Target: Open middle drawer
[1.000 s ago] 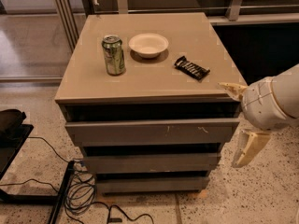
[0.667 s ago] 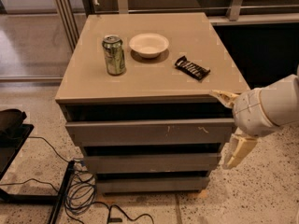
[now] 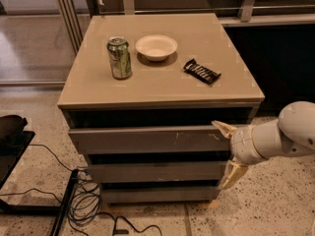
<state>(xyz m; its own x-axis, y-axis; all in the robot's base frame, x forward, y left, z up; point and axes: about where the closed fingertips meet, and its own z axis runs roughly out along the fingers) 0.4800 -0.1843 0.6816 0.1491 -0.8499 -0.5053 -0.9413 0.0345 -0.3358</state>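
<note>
The cabinet point(image 3: 162, 90) has three flat drawer fronts. The middle drawer point(image 3: 152, 172) is the plain grey-brown front between the bigger scratched front point(image 3: 147, 139) above and the narrow front point(image 3: 157, 194) below; it sits flush with them. My gripper point(image 3: 226, 152) is at the cabinet's front right corner, open. Its upper finger point(image 3: 222, 128) lies by the right end of the scratched front. Its lower finger point(image 3: 231, 175) lies by the right end of the middle drawer. I cannot tell whether either finger touches.
On the cabinet top stand a green can point(image 3: 119, 57), a white bowl point(image 3: 156, 47) and a dark snack bar point(image 3: 202, 71). Cables point(image 3: 83, 205) and a black object point(image 3: 12, 132) lie on the floor at the left. A dark wall point(image 3: 280, 68) is at the right.
My arm and gripper have moved down at the cabinet's front right corner. The drawers have not moved.
</note>
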